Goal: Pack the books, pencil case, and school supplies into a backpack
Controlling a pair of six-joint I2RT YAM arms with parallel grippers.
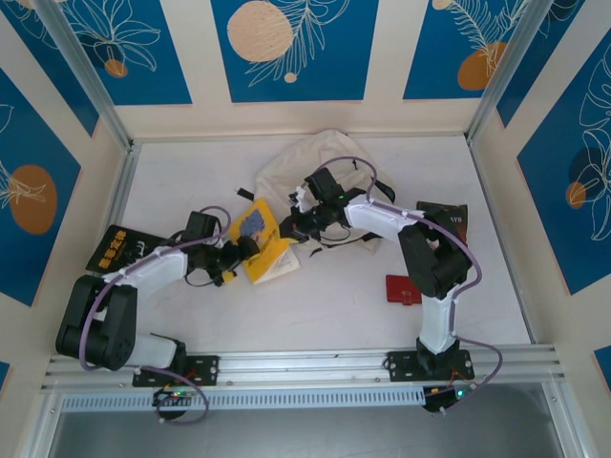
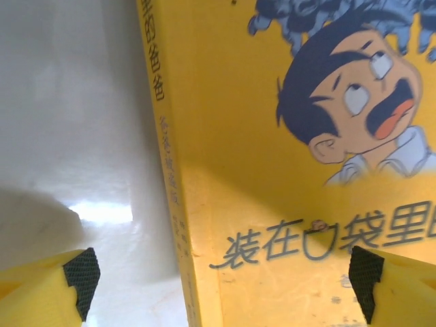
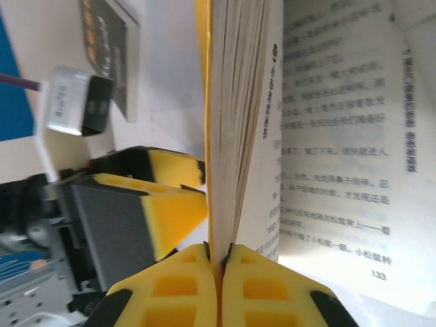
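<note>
The yellow book (image 1: 270, 254) is clamped by the right gripper (image 3: 219, 257); the left gripper (image 2: 223, 275) is held spread apart over it

White table (image 1: 334, 320): backpack (image 1: 310, 157), books (image 1: 113, 248), pencil case (image 1: 403, 289)

- Yellow book (image 2: 231, 136): glossy cover, matt paper pages.
- Backpack (image 1: 307, 157): soft cream cloth.
- Desk (image 2: 68, 102): smooth, white, faintly shiny.
- Left claw (image 2: 221, 276): yellow plastic, pads (image 2: 82, 274) black and rough.
</note>
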